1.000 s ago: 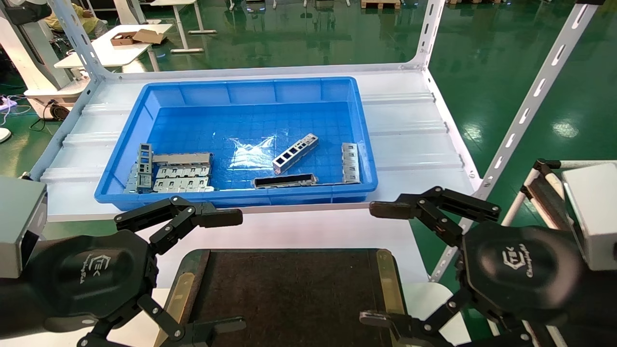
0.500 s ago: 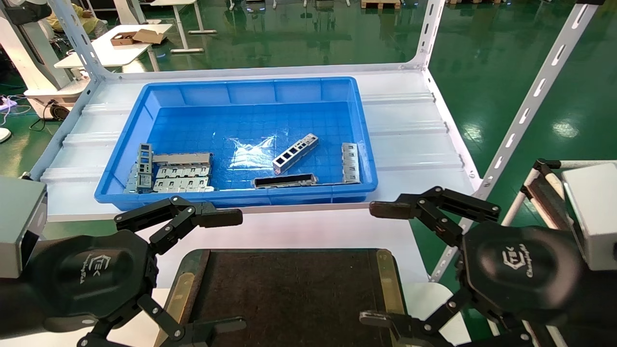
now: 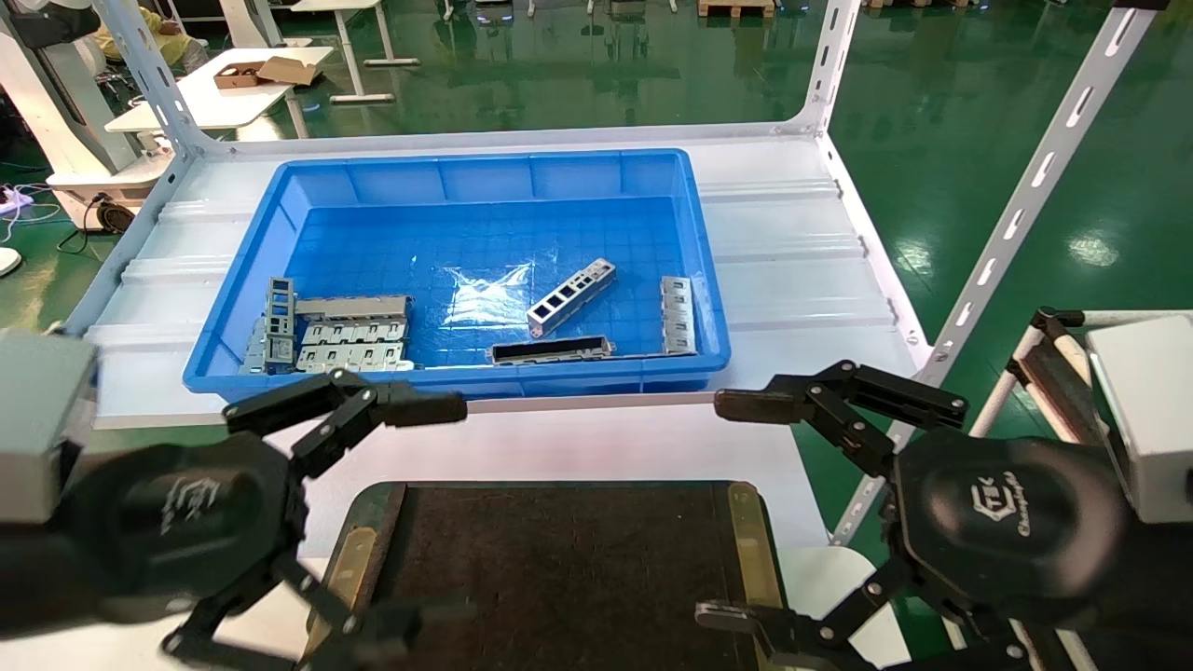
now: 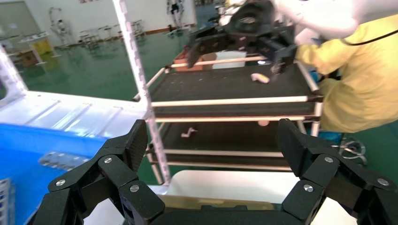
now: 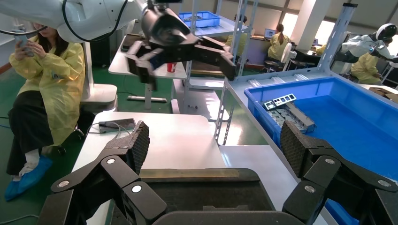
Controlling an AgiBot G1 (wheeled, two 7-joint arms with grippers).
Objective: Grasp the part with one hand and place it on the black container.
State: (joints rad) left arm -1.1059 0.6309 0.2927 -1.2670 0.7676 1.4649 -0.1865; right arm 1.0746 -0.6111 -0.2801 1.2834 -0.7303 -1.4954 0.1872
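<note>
Part [image 3: 570, 296] is lying diagonally on the floor of the blue bin [image 3: 242, 308], right of centre, apart from everything else. Bin is sitting on the white shelf [image 3: 802, 270]. Nearer, the black tray [image 3: 559, 568] is lying between both grippers. Left gripper [image 3: 424, 517] is hovering at the tray's left edge, fingers spread wide. Right gripper [image 3: 732, 508] is hovering at its right edge, likewise spread, holding nothing.

Left gripper [image 3: 424, 517] motion-blurred, lower finger cut by frame edge. Container [image 3: 559, 568] near edge cropped (head view). Bin [image 4: 19, 159] mostly out of left wrist view.
</note>
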